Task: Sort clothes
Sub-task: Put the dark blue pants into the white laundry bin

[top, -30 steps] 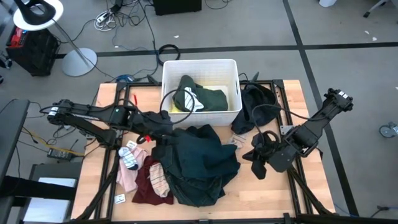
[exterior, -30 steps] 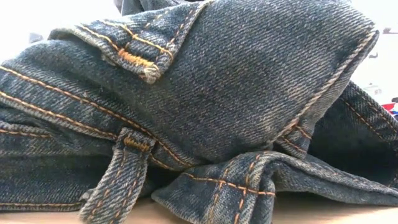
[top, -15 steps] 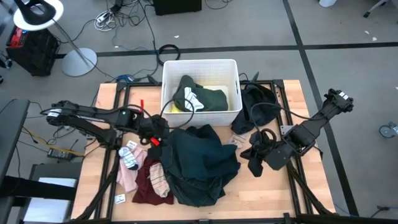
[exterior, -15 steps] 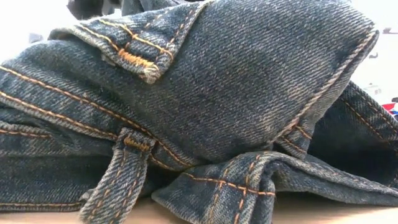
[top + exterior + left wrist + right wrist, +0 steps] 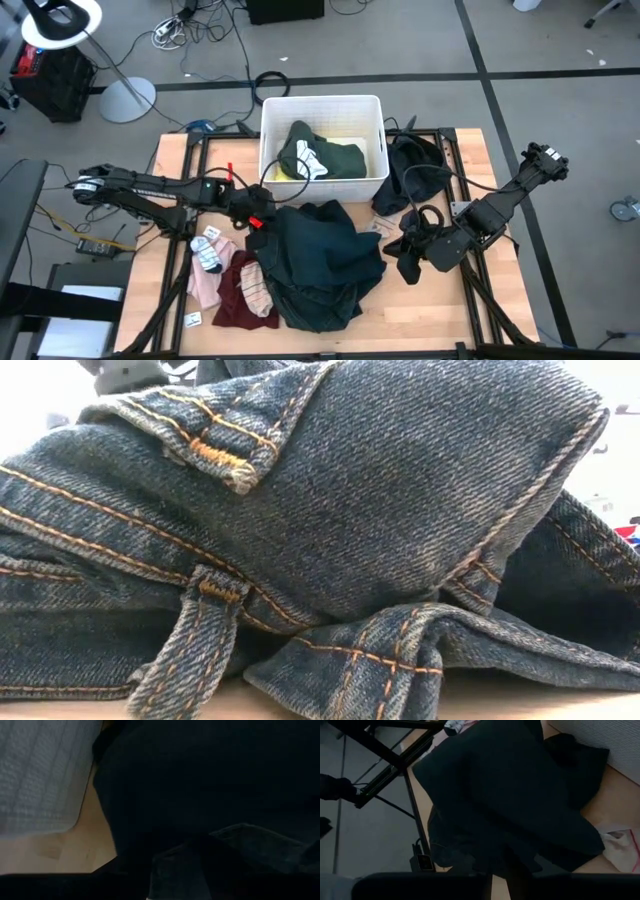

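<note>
A: Where are the clothes shown?

B: A large dark teal fabric garment (image 5: 320,260) is heaped mid-tabletop (image 5: 420,310). A forest green garment (image 5: 335,158) is seen in the white rectangular plastic bin (image 5: 322,103) at 12 o'clock, a black garment (image 5: 415,165) at 2 o'clock, and maroon (image 5: 228,305) and pink (image 5: 205,283) pieces at 8 o'clock.

A: And the hands?

B: The left hand (image 5: 258,218) is shown released at the heap's 10 o'clock edge. The right hand (image 5: 408,265) is placed at the heap's 3 o'clock; its state cannot be told.
</note>
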Robot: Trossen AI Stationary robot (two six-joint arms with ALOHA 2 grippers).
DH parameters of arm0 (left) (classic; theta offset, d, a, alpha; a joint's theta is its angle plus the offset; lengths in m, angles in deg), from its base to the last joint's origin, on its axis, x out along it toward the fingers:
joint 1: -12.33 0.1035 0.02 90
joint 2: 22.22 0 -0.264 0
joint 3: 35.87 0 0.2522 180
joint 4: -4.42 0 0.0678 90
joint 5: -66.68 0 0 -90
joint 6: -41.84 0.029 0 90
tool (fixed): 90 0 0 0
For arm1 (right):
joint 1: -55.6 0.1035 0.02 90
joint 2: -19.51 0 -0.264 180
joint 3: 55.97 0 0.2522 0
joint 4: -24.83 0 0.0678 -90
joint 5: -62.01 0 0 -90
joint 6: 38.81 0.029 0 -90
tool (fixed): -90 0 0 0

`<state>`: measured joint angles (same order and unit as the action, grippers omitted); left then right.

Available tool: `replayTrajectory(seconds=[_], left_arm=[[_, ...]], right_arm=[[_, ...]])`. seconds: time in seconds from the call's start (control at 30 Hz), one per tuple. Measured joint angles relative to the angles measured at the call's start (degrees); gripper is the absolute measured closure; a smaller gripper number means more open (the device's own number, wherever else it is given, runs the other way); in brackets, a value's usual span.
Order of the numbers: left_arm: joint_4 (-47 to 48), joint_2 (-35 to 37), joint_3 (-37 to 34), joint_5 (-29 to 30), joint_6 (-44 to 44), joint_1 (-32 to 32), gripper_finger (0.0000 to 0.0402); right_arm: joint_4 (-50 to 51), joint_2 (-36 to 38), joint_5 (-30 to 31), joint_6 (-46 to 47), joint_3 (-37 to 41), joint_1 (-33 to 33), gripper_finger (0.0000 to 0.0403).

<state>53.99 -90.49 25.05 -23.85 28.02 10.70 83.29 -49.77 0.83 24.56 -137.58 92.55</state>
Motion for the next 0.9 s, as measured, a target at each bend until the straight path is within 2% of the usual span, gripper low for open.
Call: replayTrajectory(seconds=[0.2,0.27,0.4,0.43,0.7,0.9], left_arm=[[-2.19,-0.02,-3.24,-1.75,-5.35,0.28,0.0254],[-2.1,-0.02,-3.28,-1.77,-6.23,0.22,0.0283],[-2.41,-0.02,-3.13,-2.64,-6.36,0.13,0.0374],[-2.61,-0.02,-3.13,-3.2,-6.42,0.13,0.0385],[-3.21,-0.02,-3.13,-3.76,-8.18,0.13,0.0397],[-5.39,-0.02,-3.07,-5.41,-9.41,0.0,0.0399]], right_arm=[[-0.67,0.01,0.0,0.0,0.0,0.01,0.0364],[-1.13,0.01,0.01,-0.16,0.0,0.01,0.0364],[-1.63,0.01,-0.01,-0.9,0.0,0.01,0.0364],[-1.61,0.01,-0.22,-1.56,0.0,0.01,0.0364],[-1.37,-0.75,-2.43,-3.5,-0.02,-0.71,0.0358],[-1.2,-5.61,-4.63,-7.72,0.0,-1.68,0.03]])
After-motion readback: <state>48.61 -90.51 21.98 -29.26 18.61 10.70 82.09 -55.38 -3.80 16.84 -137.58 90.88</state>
